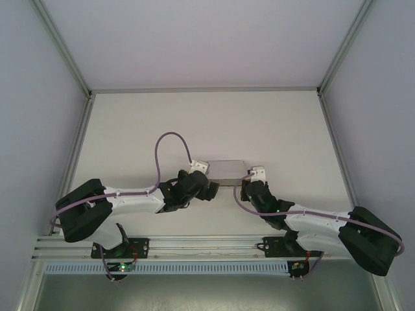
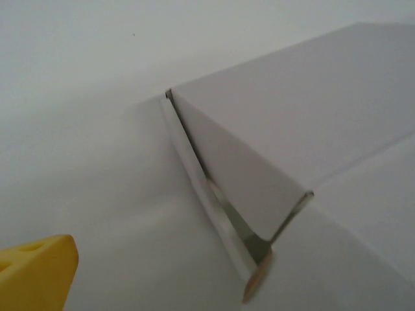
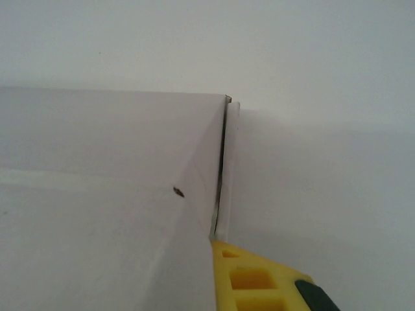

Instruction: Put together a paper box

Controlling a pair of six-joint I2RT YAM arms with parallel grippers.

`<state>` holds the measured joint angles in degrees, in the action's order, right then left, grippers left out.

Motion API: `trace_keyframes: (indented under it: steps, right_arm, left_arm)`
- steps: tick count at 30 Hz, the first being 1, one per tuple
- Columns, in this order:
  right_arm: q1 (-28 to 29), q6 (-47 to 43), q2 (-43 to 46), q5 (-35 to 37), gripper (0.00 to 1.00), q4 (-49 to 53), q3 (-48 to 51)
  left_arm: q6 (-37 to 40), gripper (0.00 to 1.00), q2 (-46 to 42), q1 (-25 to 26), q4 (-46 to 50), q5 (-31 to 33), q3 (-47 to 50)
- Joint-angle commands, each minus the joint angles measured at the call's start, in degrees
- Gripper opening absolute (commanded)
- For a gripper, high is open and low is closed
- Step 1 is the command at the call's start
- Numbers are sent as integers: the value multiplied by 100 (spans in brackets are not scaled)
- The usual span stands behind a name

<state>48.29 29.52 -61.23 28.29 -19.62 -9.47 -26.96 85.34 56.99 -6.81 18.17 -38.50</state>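
Observation:
The paper box (image 1: 222,170) is a small white rectangular box lying mid-table between my two grippers. In the left wrist view the paper box (image 2: 298,103) shows its near end, where a flap (image 2: 214,194) stands ajar with a dark gap behind it. My left gripper (image 1: 209,188) is at the box's left end; one yellow finger (image 2: 35,272) sits far left, apart from the box, and the other is hidden. My right gripper (image 1: 249,189) is at the right end. Its yellow finger (image 3: 253,278) presses the end flap (image 3: 228,168); the box (image 3: 97,194) hides the other finger.
The white table (image 1: 149,129) is ringed by an aluminium frame (image 1: 74,155) and pale walls. A rail (image 1: 194,246) runs along the near edge by the arm bases. Purple cables (image 1: 170,139) loop above both wrists.

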Motion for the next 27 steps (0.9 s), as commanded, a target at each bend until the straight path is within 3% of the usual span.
trace_keyframes:
  steps: [1,5,8,13,18,25,27]
  right_arm:
    - [92,168,-99,62,11,358,-105]
    - [110,185,-126,36,12,486,-182]
    - [121,186,-93,-46,12,568,-188]
    - [128,158,147,-174,23,787,-223]
    - [136,205,693,-155,30,1103,-163]
    - [132,2,1652,-561,44,1552,-73]
    - [132,5,1889,-575,53,1771,-47]
  left_arm:
    - [261,100,-321,152,506,-322,-48]
    - [104,100,-837,232,777,-729,24]
    - [-232,100,-1327,221,1313,-550,-56]
    - [-767,100,-1808,224,2205,-380,-469]
    - [-1253,100,-1610,126,2969,413,-1188]
    - [-1262,100,-1037,-574,2989,81,-1975]
    - [-1259,100,-870,-838,2990,-148,-2212]
